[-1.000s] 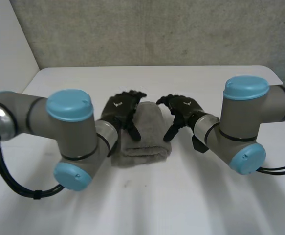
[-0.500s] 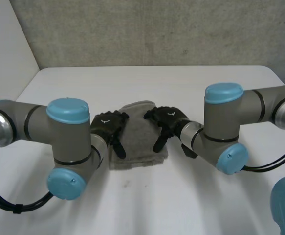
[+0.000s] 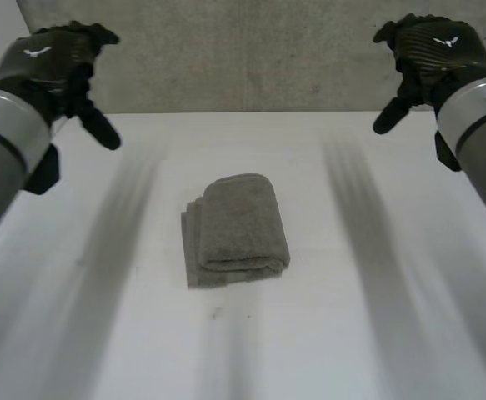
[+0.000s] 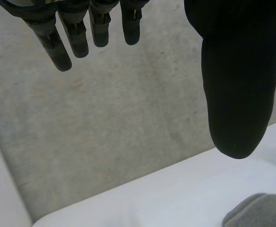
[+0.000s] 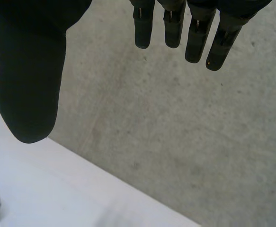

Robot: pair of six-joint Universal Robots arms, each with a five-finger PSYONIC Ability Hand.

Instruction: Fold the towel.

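Grey folded towel (image 3: 238, 225) on white table (image 3: 351, 333), long axis front-to-back, left robot hand (image 3: 47, 58) and right robot hand (image 3: 434, 50) released, aloft

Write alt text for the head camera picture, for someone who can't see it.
A grey towel, folded into a thick bundle, lies in the middle of a white table. The robot's black hands hang raised on either side, well clear of it, the left hand and the right hand both open and holding nothing.

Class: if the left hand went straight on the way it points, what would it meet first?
Probably the grey wall behind the table: the left hand points at it with nothing between, though depth is unclear.
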